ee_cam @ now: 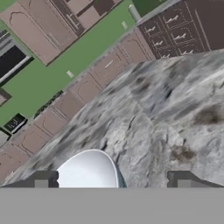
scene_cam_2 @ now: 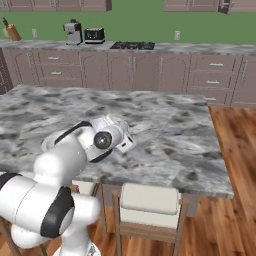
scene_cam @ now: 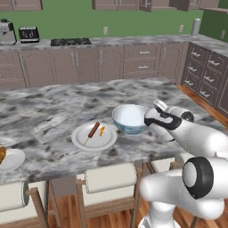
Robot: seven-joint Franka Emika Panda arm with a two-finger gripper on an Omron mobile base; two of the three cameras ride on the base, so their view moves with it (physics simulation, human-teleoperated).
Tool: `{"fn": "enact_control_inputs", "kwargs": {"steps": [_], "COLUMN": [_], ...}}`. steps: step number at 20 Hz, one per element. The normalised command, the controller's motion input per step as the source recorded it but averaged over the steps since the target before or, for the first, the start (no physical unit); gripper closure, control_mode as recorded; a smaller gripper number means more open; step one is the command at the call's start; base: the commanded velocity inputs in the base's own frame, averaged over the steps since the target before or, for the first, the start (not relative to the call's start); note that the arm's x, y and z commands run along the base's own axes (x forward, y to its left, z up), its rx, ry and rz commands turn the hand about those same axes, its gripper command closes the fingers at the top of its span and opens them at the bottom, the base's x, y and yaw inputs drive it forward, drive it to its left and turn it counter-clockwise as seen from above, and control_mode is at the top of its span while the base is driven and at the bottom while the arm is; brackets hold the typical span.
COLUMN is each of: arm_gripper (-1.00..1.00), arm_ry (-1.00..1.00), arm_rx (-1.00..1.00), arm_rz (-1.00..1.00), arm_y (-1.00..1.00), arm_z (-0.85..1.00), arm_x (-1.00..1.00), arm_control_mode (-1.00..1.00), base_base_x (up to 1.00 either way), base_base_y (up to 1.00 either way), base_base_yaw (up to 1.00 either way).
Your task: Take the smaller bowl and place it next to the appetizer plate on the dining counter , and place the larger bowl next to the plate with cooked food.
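Porcelain of the larger bowl [scene_cam: 129, 118], white inside with a blue-teal pattern outside, sits upright on the dining counter [scene_cam: 53, 107], just right of the plate with cooked food [scene_cam: 94, 136], their rims near or touching. That plate carries a thin brown stick and a small orange piece. Far to the left, at the counter's front edge, part of the appetizer plate [scene_cam: 10, 159] shows with a brown-orange wedge on it.

At the bowl's right rim is the gripper [scene_cam: 151, 116]. In the hand view its two dark fingertips [ee_cam: 41, 180] stand wide apart with the bowl's rim [ee_cam: 89, 168] between them, so the jaws are spread and released, not clamped on the bowl. The arm rises from the base at the counter's front, bends at a dark elbow joint, and reaches forward and low over the marbled top, its wrist angled toward the bowl.

Stools [scene_cam: 110, 178] with pale cushions stand below the counter's front edge. Beyond, a back counter holds a stove [scene_cam: 70, 42], a toaster [scene_cam: 29, 34] and a coffee machine [scene_cam: 6, 32].
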Motion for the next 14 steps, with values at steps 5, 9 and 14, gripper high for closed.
{"fn": "enact_control_inputs", "kwargs": {"steps": [5, 9, 14], "arm_gripper": [-1.0, -1.0, -1.0], "arm_ry": [0.21, 0.43, 0.43], "arm_rx": [-0.01, 0.0, 0.0], "arm_rz": [-0.08, -0.06, 0.0], "arm_y": [-0.02, 0.0, 0.09], "arm_z": [1.0, 1.0, 1.0], "arm_x": [-0.03, -0.35, -0.41], "arm_control_mode": [-1.0, -1.0, -1.0], "base_base_x": [0.0, 0.0, 0.0], "base_base_y": [0.0, 0.0, 0.0], "base_base_yaw": [0.0, 0.0, 0.0]}}
